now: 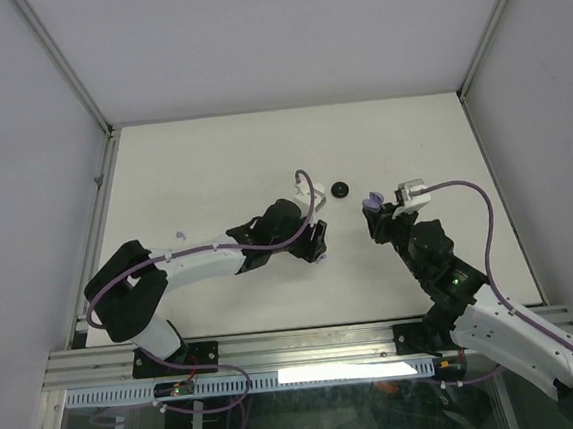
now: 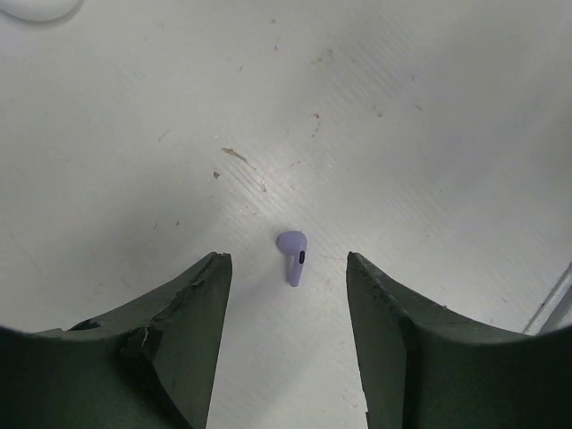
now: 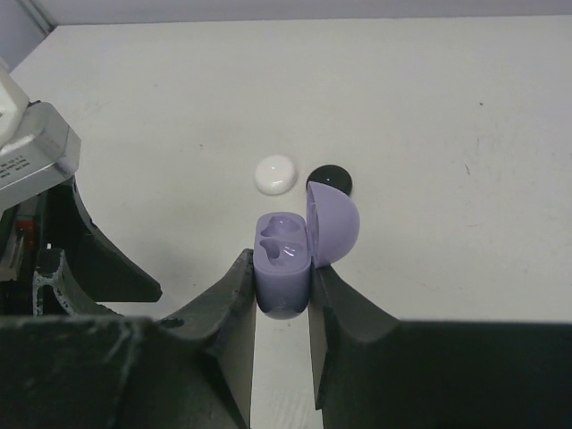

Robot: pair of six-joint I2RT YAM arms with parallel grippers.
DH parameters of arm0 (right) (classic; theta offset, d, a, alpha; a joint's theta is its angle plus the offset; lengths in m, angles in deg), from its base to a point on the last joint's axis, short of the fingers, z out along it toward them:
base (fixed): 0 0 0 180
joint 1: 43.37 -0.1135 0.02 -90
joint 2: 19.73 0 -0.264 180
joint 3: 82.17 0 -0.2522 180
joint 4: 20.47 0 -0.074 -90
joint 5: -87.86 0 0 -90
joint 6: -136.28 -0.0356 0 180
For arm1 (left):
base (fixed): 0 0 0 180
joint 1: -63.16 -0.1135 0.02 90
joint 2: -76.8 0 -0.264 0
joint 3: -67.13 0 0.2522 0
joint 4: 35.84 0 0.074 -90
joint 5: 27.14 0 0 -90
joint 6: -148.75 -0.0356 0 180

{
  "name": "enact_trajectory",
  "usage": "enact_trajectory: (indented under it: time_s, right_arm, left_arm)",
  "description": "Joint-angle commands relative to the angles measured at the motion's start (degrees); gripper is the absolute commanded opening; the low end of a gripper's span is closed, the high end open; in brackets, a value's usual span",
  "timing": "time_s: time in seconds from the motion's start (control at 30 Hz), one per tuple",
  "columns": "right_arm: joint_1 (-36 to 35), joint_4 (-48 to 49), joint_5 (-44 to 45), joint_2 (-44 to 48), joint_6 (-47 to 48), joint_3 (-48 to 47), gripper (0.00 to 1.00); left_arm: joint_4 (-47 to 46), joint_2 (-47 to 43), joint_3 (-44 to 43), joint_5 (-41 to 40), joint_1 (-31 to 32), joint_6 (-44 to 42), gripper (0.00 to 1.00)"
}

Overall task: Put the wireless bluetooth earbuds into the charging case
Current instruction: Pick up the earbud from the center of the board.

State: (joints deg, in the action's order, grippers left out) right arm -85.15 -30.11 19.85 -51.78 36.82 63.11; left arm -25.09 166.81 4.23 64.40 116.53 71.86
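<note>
A lavender earbud (image 2: 293, 256) lies on the white table, stem toward me. My left gripper (image 2: 286, 261) is open, with the earbud on the table between and just ahead of its fingertips, touching neither. In the top view that earbud shows just beyond the left gripper's fingertips. My right gripper (image 3: 282, 268) is shut on the lavender charging case (image 3: 284, 257) and holds it upright. The case's lid (image 3: 333, 223) is open and both wells are empty. From above, the case (image 1: 370, 204) is right of the left gripper. A tiny lavender piece (image 1: 180, 234) lies far left.
A round white case (image 3: 275, 173) and a round black case (image 3: 331, 179) lie beyond the held case. The black one (image 1: 341, 190) sits between the two grippers. The white case's edge shows in the left wrist view (image 2: 36, 7). Enclosure walls surround the table.
</note>
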Motion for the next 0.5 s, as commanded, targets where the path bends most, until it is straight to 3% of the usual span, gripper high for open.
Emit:
enact_trajectory:
  time_s: [0.0, 0.47]
  right_arm:
    - [-0.2, -5.7, 4.2, 2.5, -1.4, -3.3, 0.0]
    - [-0.1, -9.9, 5.4, 5.9, -1.4, -4.7, 0.0]
  left_arm:
    - [5.5, 2.5, -5.5, -5.0, 2.2, -2.7, 0.55]
    - [15.5, 12.5, -15.9, -10.5, 5.7, -4.5, 0.43]
